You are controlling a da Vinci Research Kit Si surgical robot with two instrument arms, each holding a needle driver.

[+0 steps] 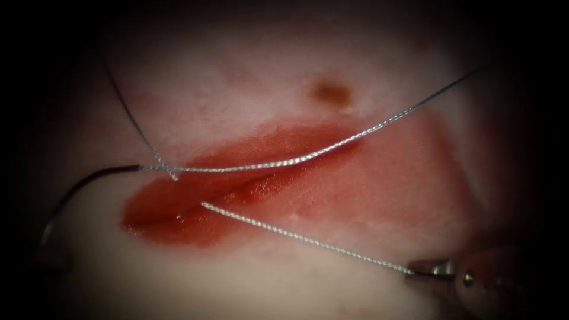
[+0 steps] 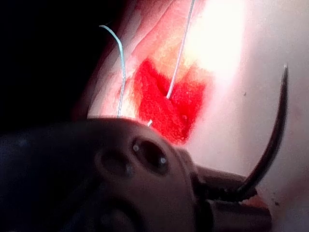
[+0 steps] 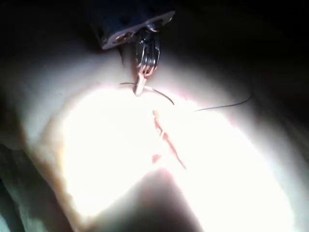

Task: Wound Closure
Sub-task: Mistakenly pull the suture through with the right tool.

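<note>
Endoscope view: right tool (image 1: 424, 271), lower right, grips the thread (image 1: 308, 240) leaving the cut (image 1: 195, 204). Left tool (image 2: 227, 193) clamps the needle (image 1: 83, 184), at left, outside the tissue (image 1: 296, 284).

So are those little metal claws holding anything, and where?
The left tool grips the needle around its middle, outside the tissue, left of the cut. The right tool grips the thread.

Pale pinkish tissue (image 1: 284, 278) carries glossy red fluid (image 1: 195, 201) and one brown spot (image 1: 332, 92); silvery twisted thread (image 1: 296, 159); dark curved needle (image 1: 89, 181).
</note>
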